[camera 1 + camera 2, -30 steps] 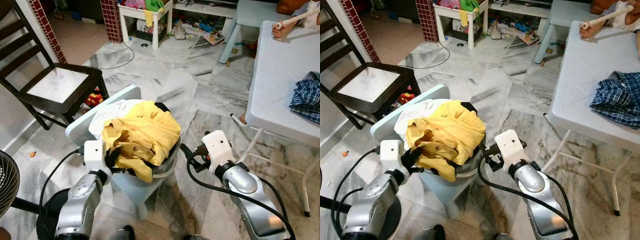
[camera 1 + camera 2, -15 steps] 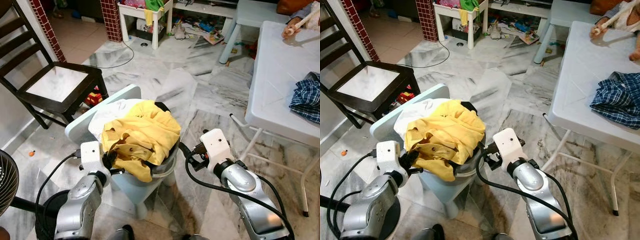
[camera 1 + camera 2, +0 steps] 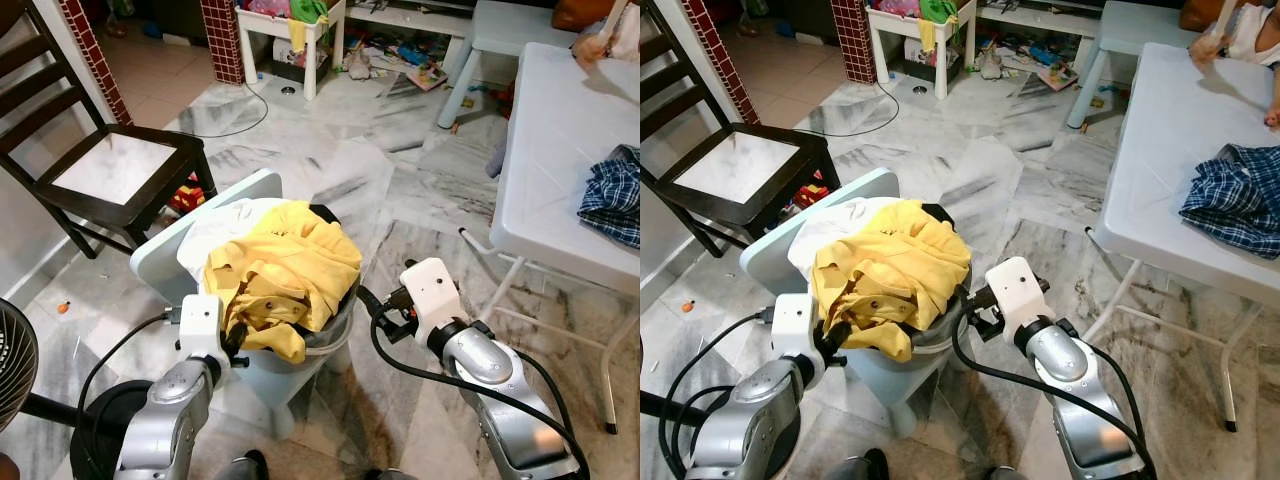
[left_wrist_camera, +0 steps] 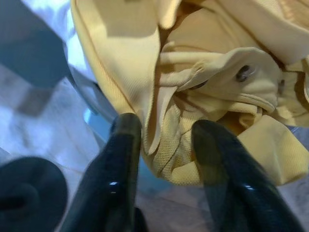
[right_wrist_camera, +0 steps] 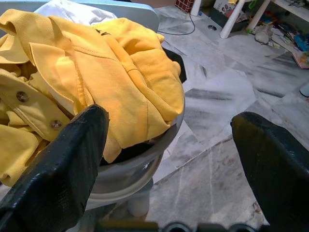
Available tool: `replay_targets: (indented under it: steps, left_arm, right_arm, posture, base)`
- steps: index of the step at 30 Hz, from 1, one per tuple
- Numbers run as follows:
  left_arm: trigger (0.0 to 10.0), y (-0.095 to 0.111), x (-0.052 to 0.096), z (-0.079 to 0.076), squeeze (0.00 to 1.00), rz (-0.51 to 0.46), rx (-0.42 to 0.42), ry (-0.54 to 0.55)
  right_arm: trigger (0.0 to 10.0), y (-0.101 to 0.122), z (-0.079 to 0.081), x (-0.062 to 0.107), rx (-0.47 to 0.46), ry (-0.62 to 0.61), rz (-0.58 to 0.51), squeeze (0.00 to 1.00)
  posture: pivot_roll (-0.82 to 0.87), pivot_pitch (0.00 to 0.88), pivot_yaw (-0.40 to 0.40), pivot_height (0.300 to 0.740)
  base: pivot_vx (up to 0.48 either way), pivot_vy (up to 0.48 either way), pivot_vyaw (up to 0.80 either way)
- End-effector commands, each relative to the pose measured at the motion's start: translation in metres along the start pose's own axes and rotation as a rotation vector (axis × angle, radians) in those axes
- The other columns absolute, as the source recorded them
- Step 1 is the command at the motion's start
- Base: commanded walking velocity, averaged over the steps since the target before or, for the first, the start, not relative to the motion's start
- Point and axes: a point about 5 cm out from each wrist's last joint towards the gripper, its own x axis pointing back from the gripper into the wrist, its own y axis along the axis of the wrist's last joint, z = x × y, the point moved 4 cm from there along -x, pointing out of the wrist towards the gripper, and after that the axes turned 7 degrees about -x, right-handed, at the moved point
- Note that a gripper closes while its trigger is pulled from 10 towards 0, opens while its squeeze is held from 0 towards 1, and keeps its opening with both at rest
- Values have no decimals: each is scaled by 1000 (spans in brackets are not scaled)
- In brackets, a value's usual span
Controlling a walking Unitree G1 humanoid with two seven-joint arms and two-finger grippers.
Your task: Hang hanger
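Note:
A grey laundry basket (image 3: 338,322) stands on a pale blue stool in front of me, heaped with a crumpled yellow shirt (image 3: 285,268) over a white garment (image 3: 215,228). My left gripper (image 3: 236,338) is at the basket's near left side. In the left wrist view it (image 4: 161,126) is open, with a hanging fold of the shirt (image 4: 193,87) between the fingers. My right gripper (image 3: 368,298) is at the basket's right rim. In the right wrist view it (image 5: 169,116) is wide open and holds nothing. I cannot make out a hanger.
The stool's top shows at the basket's left. A dark wooden chair (image 3: 110,170) stands at the left and a fan (image 3: 15,365) at the lower left. A white folding table (image 3: 555,150) at the right holds a plaid cloth (image 3: 612,195); a person's hand (image 3: 600,40) rests at its far corner.
My left gripper has moved right and lower, in under the shirt's hanging hem. The right gripper edged slightly toward the basket's rim. The person's hand at the table has shifted.

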Motion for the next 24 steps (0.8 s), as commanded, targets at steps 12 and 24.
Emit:
replay_targets:
  steps: [12, 24]
  left_arm:
    - [10000, -8, 20, 1, 1000, 39, -201, -25]
    - [10000, 3, -3, 15, 0, 32, -203, 11]
  right_arm:
    - [10000, -4, -2, -1, -2, -6, 8, 0]
    - [10000, -1, -2, -4, 0, -4, 0, 0]
  posture:
    - [-83, 133, -5, 740]
    - [-89, 128, -8, 740]
  base:
    - [0, 0, 0]
    - [0, 0, 0]
